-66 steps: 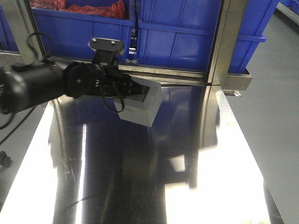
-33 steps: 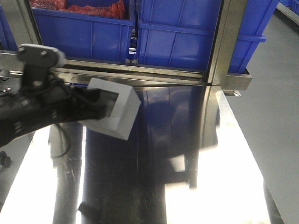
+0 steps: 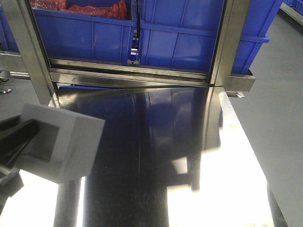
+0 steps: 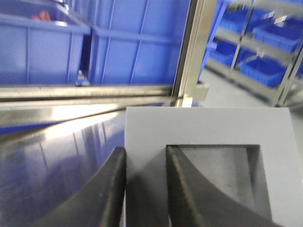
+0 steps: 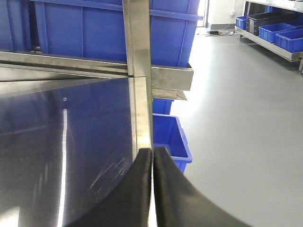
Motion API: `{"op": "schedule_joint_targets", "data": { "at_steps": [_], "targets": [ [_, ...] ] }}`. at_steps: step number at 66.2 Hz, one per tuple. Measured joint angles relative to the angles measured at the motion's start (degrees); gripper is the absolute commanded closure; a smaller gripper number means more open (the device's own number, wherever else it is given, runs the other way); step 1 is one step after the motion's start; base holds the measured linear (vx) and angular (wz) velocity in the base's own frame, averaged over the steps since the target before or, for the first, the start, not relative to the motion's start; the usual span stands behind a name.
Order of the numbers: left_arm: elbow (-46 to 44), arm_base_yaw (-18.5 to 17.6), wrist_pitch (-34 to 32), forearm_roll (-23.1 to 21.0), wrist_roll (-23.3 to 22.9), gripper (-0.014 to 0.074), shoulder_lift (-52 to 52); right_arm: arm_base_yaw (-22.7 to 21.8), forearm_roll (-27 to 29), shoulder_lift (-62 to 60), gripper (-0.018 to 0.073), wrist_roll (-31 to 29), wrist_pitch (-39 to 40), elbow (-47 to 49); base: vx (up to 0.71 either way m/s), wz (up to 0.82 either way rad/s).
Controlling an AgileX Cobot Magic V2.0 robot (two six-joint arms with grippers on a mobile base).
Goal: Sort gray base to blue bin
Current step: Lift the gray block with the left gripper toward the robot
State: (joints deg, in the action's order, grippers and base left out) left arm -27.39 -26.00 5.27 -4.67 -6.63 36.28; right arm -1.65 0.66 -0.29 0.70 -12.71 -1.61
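The gray base (image 3: 64, 142) is held up over the front left of the shiny steel table (image 3: 156, 156), with its square recess facing the camera. My left gripper (image 3: 20, 147) comes in from the left edge and is shut on the base. In the left wrist view one finger (image 4: 189, 189) sits inside the recess and the other lies outside the wall of the base (image 4: 208, 125); my left gripper (image 4: 144, 153) clamps that wall. A blue bin (image 3: 182, 42) stands on the rack behind the table. My right gripper (image 5: 152, 151) is shut and empty at the table's right edge.
A second blue crate (image 3: 80, 28) at the back left holds red material. Steel rack posts (image 3: 227, 42) and a rail (image 3: 132, 75) border the table's far side. A small blue crate (image 5: 173, 137) sits on the floor to the right. More crates fill distant shelves (image 4: 265, 42).
My left arm has carried the gray base from the back middle of the table to the front left, closer to the camera. The arm itself is now mostly out of the front view.
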Motion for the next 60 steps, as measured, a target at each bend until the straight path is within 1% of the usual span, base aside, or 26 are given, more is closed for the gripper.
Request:
{"op": "schedule_joint_targets", "data": {
  "at_steps": [11,23,60],
  "targets": [
    [4.8,0.0,0.0,0.0,0.0,0.0594,-8.7,0.0,0.0,0.0,0.0564,0.0,0.0,0.0,0.0,0.0],
    [7.6,0.0,0.1,0.0,0.0,0.0594,-14.8,0.0,0.0,0.0,0.0564,0.0,0.0,0.0,0.0,0.0],
    [7.7,0.0,0.3,0.0,0.0,0.0594,-15.9,0.0,0.0,0.0,0.0564,0.0,0.0,0.0,0.0,0.0]
  ]
}}
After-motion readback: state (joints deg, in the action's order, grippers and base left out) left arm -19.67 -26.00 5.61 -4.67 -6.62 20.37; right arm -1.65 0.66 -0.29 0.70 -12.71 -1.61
